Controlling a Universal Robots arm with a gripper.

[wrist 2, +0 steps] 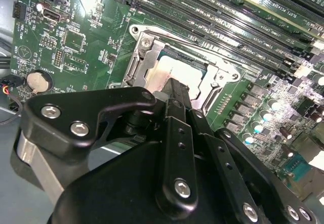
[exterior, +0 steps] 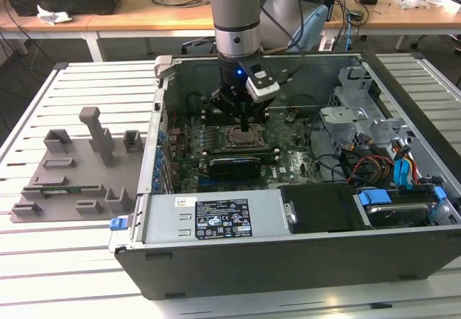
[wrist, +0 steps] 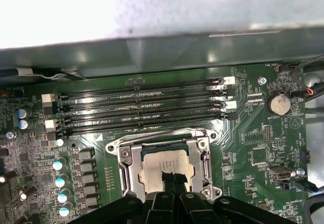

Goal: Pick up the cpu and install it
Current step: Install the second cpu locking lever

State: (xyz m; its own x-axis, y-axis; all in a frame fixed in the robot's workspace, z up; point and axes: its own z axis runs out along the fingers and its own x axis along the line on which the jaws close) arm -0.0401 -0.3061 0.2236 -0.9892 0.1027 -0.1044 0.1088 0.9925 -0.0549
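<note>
The cpu (wrist: 164, 164) lies flat inside the socket (wrist: 125, 167), its shiny silver-grey top framed on all sides by the socket's metal bracket; in the second wrist view the cpu (wrist 2: 167, 72) shows as a pale plate within the same frame (wrist 2: 143, 52). The gripper (wrist: 170, 179) stands directly over the socket, its dark fingers (wrist 2: 174, 95) drawn together into one narrow tip that reaches down to the cpu's top near one edge. Whether that tip presses on the chip or hangs just above it cannot be told.

Beside the socket run the long parallel memory slots (wrist: 142, 102), and a row of small capacitors (wrist: 59, 181) stands along another side of it. A round coin battery (wrist: 279, 103) sits on the green motherboard (wrist: 253, 143), well apart from the socket.

In the exterior view the gripper (exterior: 246, 128) hangs from the arm (exterior: 235, 16) over the socket (exterior: 238, 137), inside the open computer case (exterior: 216, 261). Beyond the case wall, farther from the socket, grey fixture blocks (exterior: 79, 168) rest on the slatted table (exterior: 43, 276).
</note>
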